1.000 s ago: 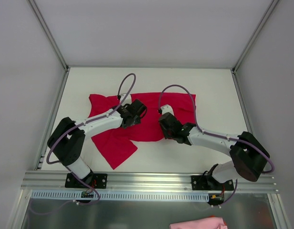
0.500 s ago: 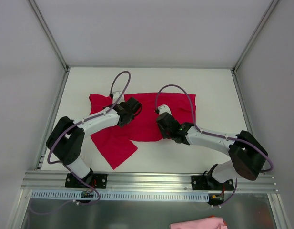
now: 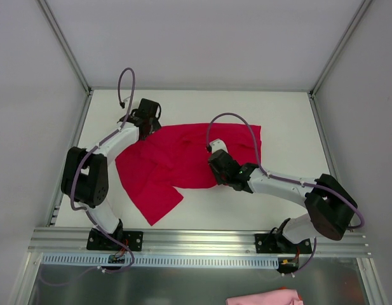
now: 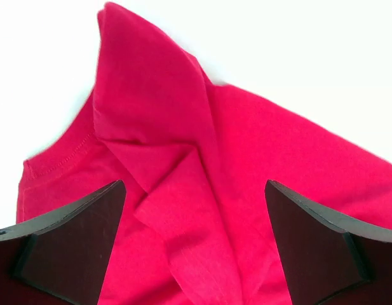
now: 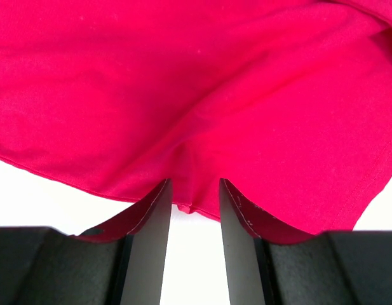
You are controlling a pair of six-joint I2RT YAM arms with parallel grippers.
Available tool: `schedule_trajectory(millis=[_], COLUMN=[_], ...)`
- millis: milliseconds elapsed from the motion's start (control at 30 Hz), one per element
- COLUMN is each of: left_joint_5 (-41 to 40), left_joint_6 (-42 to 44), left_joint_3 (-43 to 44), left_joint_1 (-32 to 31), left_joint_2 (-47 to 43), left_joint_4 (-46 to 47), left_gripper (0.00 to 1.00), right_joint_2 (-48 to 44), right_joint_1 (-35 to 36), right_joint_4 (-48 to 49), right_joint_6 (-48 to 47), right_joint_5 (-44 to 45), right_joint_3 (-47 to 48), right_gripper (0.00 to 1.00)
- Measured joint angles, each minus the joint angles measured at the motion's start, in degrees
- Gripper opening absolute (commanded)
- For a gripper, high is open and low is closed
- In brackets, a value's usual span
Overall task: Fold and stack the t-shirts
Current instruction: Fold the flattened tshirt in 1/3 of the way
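— What is the left gripper (image 4: 194,184) doing?
— It is hovering, jaws spread wide and empty, over a folded-over flap of the crimson t-shirt (image 3: 176,155) near the table's (image 3: 284,108) far left corner.
— And the right gripper (image 5: 192,184)?
— It is held partly open just over the shirt's near hem. The shirt is lying spread and rumpled across the table's middle.

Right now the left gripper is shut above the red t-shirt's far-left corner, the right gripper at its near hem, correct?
No: the left gripper is open, spread wide above the t-shirt, per the left wrist view. The rest holds.
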Motion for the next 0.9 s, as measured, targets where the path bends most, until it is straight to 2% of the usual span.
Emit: schedule_trajectory(millis=[167, 300, 433, 567, 900], left_joint_5=[1.3, 4.7, 7.6, 8.9, 9.6], left_joint_6=[0.0, -0.7, -1.9, -3.0, -3.0], left_joint_3=[-1.1, -8.2, -15.8, -18.6, -19.1], left_joint_1=[1.1, 1.0, 1.0, 1.0, 1.0], left_joint_2=[1.1, 0.7, 0.3, -1.7, -2.0], left_joint_4=[0.2, 3.8, 6.3, 9.2, 11.2], left_gripper=[0.86, 0.68, 0.56, 0.54, 0.53], right_joint_2=[0.0, 0.2, 0.7, 0.9, 1.2], right_joint_1=[0.0, 0.0, 0.0, 0.0, 0.0], right_joint_4=[0.1, 0.3, 0.3, 0.3, 0.3], right_joint_6=[-0.2, -0.2, -0.2, -0.2, -0.2], right_joint_5=[0.0, 0.0, 0.0, 0.0, 0.0], right_joint_3=[0.0, 0.0, 0.0, 0.0, 0.0], right_gripper=[0.39, 0.39, 0.39, 0.39, 0.39])
